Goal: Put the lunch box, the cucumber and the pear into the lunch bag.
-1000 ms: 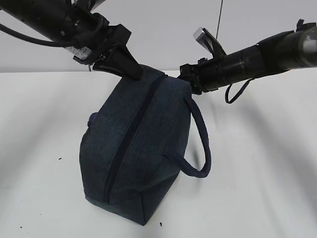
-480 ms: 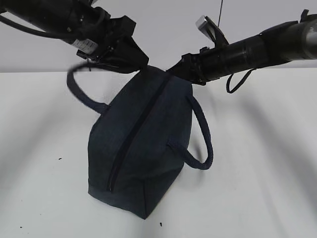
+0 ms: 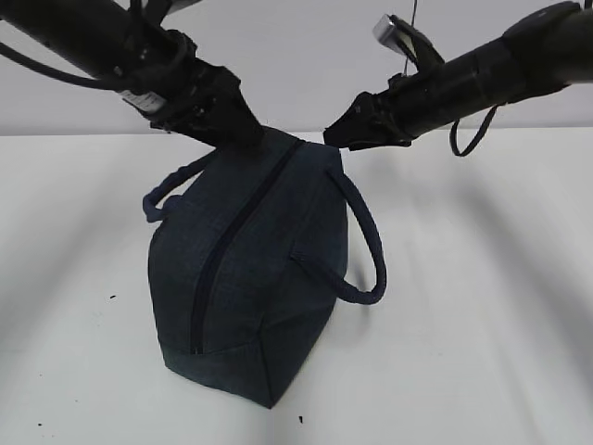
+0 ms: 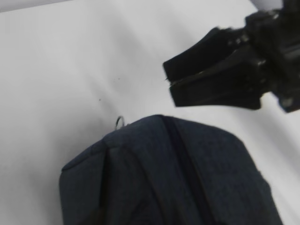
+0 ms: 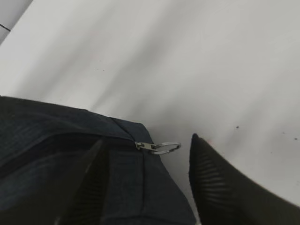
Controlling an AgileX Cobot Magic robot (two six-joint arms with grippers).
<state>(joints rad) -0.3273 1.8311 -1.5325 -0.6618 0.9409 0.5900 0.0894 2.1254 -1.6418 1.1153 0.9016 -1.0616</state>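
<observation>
The lunch bag [image 3: 250,278] stands on the white table [image 3: 482,324] at the centre of the exterior view, zipper shut along its top ridge, 1 loop handle hanging at 3 o'clock and the other at 9 o'clock. The lunch box, cucumber and pear are not visible.

The left arm [image 3: 102,46] slants down from 10 o'clock, its gripper [image 3: 236,130] at the bag's far top corner; there the bag and the dark fingers merge, so I cannot tell whether its jaws are apart or touch the fabric.

The right arm [image 3: 491,69] reaches in from 2 o'clock, nearly level, and the right gripper [image 3: 345,135] hangs just beside the bag's far end, apart from it. In the left wrist view its 2 fingers look close together with a thin gap; in the right wrist view 1 ribbed finger [image 5: 220,187] stands clear at 4 o'clock of the metal ring pull [image 5: 164,147], the other over the fabric, jaws spread and holding nothing.
</observation>
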